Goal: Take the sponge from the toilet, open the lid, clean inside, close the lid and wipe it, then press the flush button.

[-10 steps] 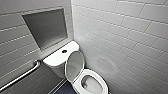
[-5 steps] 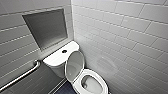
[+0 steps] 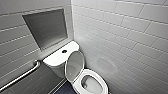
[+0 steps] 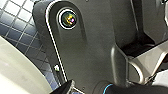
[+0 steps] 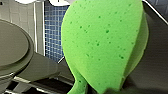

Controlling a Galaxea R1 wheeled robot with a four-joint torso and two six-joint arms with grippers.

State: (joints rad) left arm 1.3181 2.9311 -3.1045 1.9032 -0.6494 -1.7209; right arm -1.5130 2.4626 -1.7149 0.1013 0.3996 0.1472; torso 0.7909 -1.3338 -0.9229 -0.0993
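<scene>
Ahead of the fingers stands the toilet, its lid raised back toward the tank, bowl open. The sponge is pinched near its waist by the right gripper, long axis running outward from the fingertips, the lid near it.

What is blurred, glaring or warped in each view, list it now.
Head view: wide-angle lens bows the tile lines, and there is a pale sheen on the side wall. Left wrist view: floor tiles look soft. Right wrist view: the sponge is close and fuzzy-edged.
</scene>
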